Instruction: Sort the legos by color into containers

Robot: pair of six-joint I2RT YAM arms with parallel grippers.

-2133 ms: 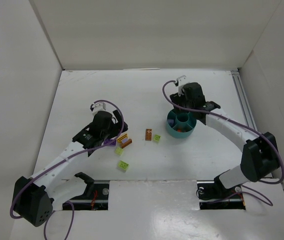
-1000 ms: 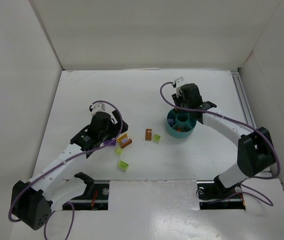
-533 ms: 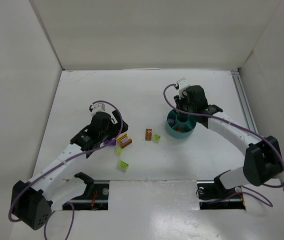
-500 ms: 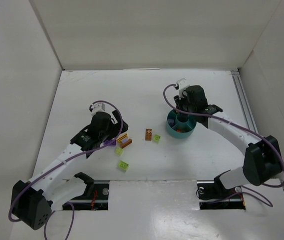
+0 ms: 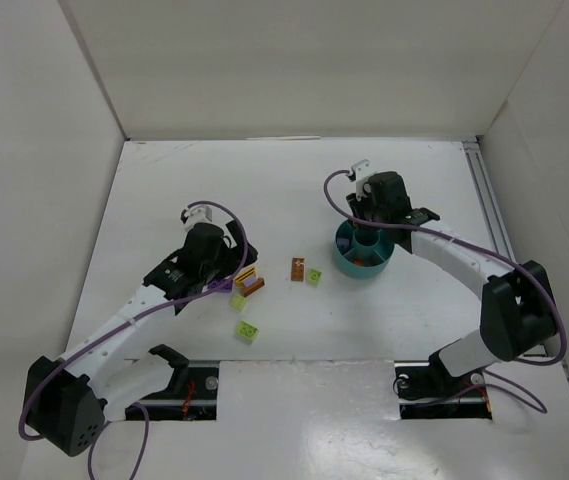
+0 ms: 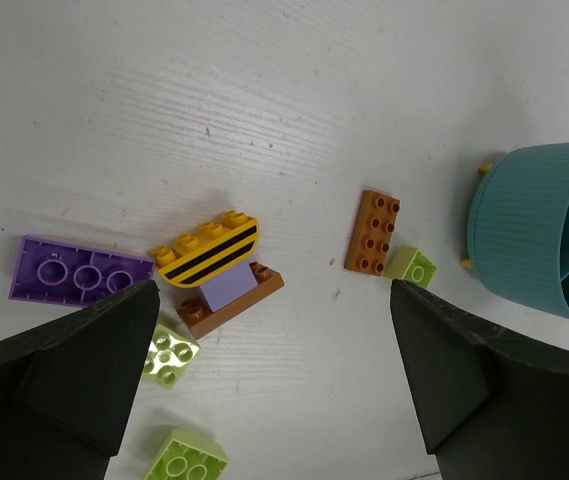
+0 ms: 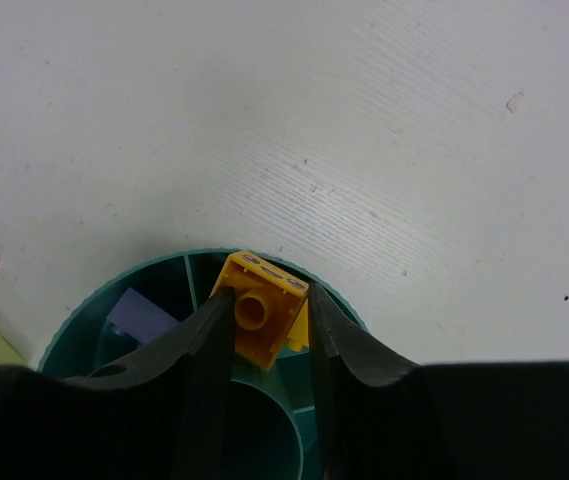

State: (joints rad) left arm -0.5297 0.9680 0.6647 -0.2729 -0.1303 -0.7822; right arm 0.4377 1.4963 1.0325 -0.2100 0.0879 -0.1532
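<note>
Left arm is basically unchanged from the earlier frames. The right wrist has lowered a little over the bowl, and the loose legos haven't shifted. Left jaws are released and spread wide, hovering above the pile on the table and gripping nothing. Under them, left to right:
- purple brick
- lime brick, just by the left finger
- striped yellow arch, stacked on a lavender block and a brown plate
- orange-brown plate, with a small lime brick at its corner, near the bowl wall

The arch's long axis runs roughly along the line between the fingers, so I'd expect a wrist turn before any pinch. The left arm is the nearer one for all of these. Right jaws are clenched on a yellow brick, squarish, with a round stud or tube facing the wrist camera. Key relation: the brick sits straight over an outer compartment at the bowl's rim, between two divider walls and clear of the central cup. Opening the jaws should drop it in. The next compartment to the left holds a lavender piece. There's a sliver of yellow beside the held brick, but I can't tell what it is.
</note>
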